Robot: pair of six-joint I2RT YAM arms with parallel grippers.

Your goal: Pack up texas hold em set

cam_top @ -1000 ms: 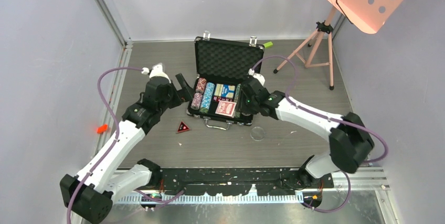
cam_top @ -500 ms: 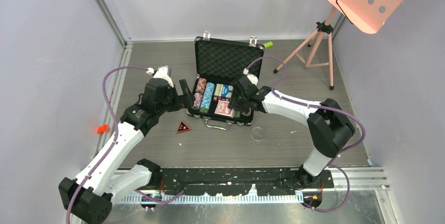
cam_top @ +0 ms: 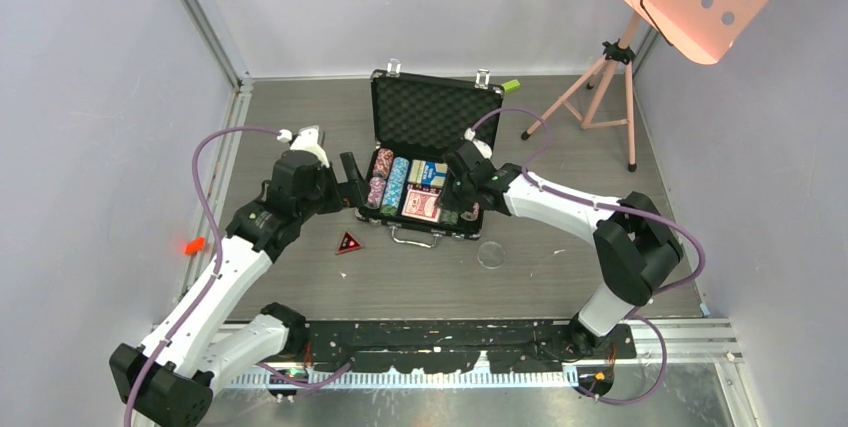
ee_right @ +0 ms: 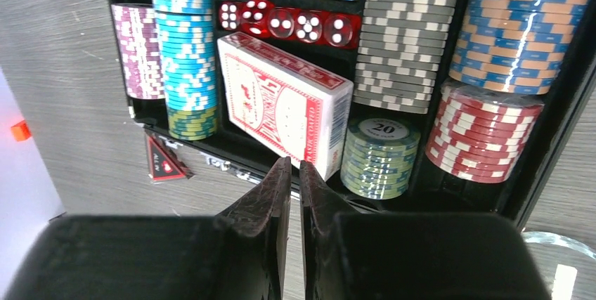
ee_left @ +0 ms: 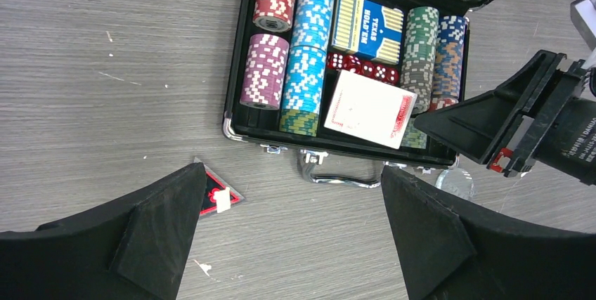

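Observation:
The black briefcase (cam_top: 435, 112) lies open at the table's middle, lid up. Stacks of poker chips (ee_left: 303, 68), red dice (ee_left: 358, 66) and a blue card box fill its tray. A red-backed card deck (ee_left: 369, 108) lies tilted across its slot; it also shows in the right wrist view (ee_right: 284, 103). My right gripper (ee_right: 295, 173) is shut and empty, its tips at the deck's near edge. My left gripper (ee_left: 292, 223) is open and empty, left of the case's front. The red triangle (ee_left: 218, 198) lies by its left finger. The clear disc (cam_top: 491, 254) lies before the case.
A pink tripod stand (cam_top: 600, 87) stands at the back right under a pink perforated panel. A small green block (cam_top: 511, 85) lies behind the case's lid. A small orange-red object (cam_top: 194, 245) sits at the left wall. Grey walls close in both sides.
My right gripper has edged left over the case's front, and the card deck has shifted slightly left. My left gripper has edged a little closer to the case.

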